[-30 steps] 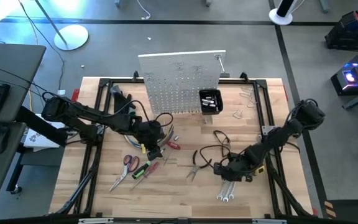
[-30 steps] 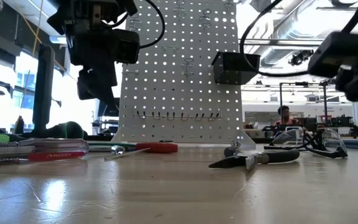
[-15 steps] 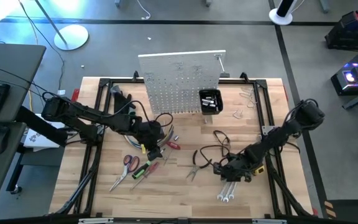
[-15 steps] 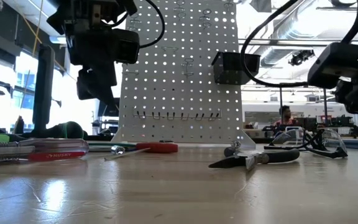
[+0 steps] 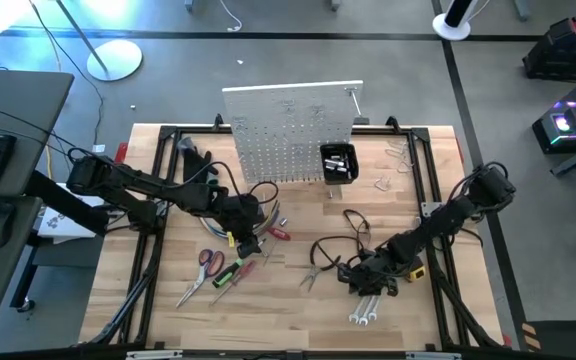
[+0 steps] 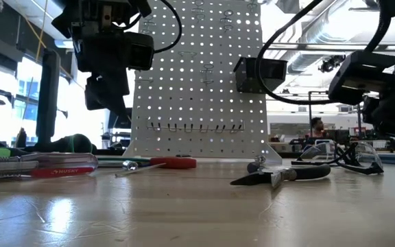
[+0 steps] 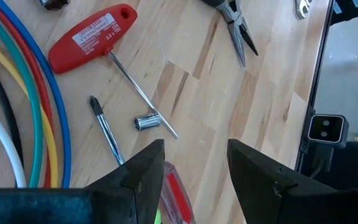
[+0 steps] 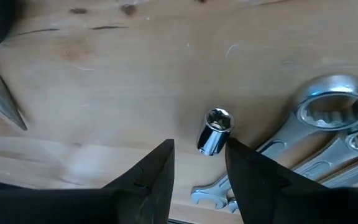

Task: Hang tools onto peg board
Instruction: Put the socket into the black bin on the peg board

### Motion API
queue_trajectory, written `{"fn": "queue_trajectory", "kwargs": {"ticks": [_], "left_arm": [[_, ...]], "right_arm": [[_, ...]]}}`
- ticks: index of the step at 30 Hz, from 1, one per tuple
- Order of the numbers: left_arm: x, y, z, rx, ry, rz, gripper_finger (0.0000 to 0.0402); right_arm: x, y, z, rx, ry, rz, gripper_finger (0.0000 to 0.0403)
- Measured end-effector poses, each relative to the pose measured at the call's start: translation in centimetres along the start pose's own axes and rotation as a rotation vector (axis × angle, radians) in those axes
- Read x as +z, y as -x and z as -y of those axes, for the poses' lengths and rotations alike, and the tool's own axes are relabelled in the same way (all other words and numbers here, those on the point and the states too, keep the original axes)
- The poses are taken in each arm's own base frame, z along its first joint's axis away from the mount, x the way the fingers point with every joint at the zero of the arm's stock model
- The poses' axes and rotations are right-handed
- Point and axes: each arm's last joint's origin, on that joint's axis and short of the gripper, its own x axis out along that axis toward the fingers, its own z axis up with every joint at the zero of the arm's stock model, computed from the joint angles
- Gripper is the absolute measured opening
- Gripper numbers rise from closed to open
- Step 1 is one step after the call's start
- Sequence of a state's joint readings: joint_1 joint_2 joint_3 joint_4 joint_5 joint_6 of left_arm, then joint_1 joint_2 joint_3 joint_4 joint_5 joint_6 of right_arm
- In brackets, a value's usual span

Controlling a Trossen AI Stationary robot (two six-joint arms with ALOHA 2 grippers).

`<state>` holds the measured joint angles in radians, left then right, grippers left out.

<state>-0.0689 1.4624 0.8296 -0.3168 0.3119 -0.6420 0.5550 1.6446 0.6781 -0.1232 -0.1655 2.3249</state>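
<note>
Pale grainy wood table [image 8: 104, 74] under shiny ring-ended steel wrenches [image 8: 328, 130].

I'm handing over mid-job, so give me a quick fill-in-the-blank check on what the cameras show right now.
1. The right gripper hovers with open jaws over a small silver ____, beside the wrenches.
2. The T-handle tool by the left gripper has a ____ handle.
3. The small black bin is fixed to the ____.
4. The pliers lie on the ____.

Missing words: socket; red; peg board; table
</note>
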Motion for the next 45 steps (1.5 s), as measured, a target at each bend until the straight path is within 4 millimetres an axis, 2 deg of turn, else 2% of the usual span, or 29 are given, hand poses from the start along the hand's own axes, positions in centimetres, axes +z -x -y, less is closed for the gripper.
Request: {"fn": "queue_trajectory", "kwargs": {"ticks": [19, 26, 29, 32, 33, 39, 45], "left_arm": [[0.0, 0.0, 0.0, 0.006, -0.018, 0.004, 0.0167], [0.0, 0.0, 0.0, 0.007, -0.018, 0.005, 0.0167], [0.0, 0.0, 0.0, 0.007, -0.018, 0.005, 0.0167], [0.0, 0.0, 0.0, 0.007, -0.018, 0.006, 0.0167], [0.0, 0.0, 0.0, 0.007, -0.017, 0.006, 0.0167], [0.0, 0.0, 0.0, 0.000, -0.014, 0.001, 0.0167], [0.3, 0.3, -0.2, -0.008, -0.009, 0.010, 0.0167]], "right_arm": [[1.4, 0.2, -0.2, -0.054, -0.028, 0.048, 0.0137], [1.6, 0.3, -0.4, -0.060, 0.011, 0.045, 0.0136], [1.7, 0.3, -0.2, -0.076, 0.032, 0.056, 0.0107], [1.8, 0.4, -0.1, -0.096, 0.041, 0.067, 0.0036], [1.8, 0.4, -0.1, -0.095, 0.062, 0.067, 0.0028], [1.3, 0.9, -0.5, -0.068, 0.149, 0.073, 0.0028], [0.7, 3.9, -2.9, 0.073, 0.338, 0.224, 0.0028]]}}
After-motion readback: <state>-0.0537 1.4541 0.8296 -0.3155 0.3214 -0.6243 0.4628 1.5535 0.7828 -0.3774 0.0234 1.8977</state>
